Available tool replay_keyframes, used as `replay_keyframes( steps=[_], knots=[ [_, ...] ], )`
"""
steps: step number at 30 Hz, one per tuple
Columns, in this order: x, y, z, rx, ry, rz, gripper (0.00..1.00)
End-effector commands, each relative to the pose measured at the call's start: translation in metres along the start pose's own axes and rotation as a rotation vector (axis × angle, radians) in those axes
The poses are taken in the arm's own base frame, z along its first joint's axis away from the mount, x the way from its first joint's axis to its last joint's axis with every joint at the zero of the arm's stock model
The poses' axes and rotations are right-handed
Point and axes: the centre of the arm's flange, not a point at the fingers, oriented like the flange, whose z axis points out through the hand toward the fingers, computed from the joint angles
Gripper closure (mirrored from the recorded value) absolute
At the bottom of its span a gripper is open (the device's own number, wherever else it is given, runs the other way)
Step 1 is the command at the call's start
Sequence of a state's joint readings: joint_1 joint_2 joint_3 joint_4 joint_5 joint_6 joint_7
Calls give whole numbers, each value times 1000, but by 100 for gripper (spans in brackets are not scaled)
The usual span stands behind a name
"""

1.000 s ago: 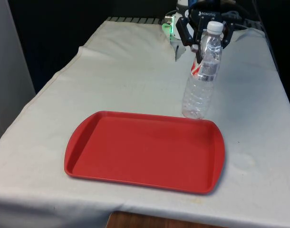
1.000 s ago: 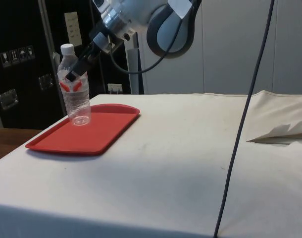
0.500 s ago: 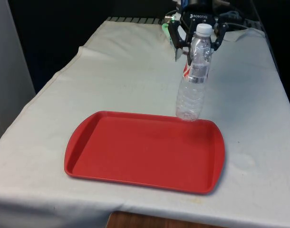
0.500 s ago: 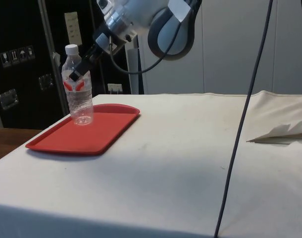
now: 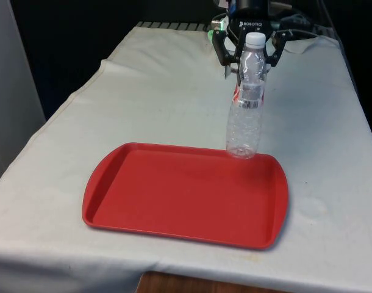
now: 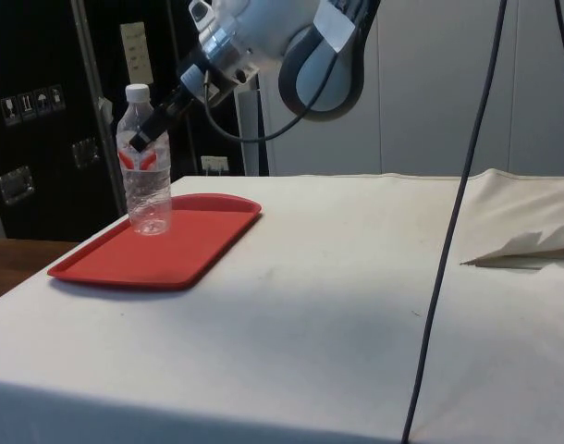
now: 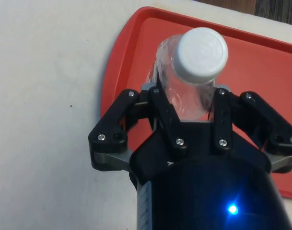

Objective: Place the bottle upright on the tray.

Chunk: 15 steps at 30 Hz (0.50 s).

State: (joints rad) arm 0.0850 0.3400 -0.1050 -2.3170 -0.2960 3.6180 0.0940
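I count one clear bottle with a white cap, held upright above the one red tray. My gripper is clamped around its upper body, just beneath the cap.

White rounded arm, black gripper with screwed linkage fingers, dark cable

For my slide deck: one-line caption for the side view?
Gripper shut on upright clear bottle held above red tray.
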Motion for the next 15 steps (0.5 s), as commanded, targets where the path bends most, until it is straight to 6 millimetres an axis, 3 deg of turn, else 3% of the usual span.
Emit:
replay_keyframes(
  steps=[1,15],
  knots=[
    [0,-2,0,5,2,1,66],
    [-12,10,8,-11,-27,31,66]
  ],
)
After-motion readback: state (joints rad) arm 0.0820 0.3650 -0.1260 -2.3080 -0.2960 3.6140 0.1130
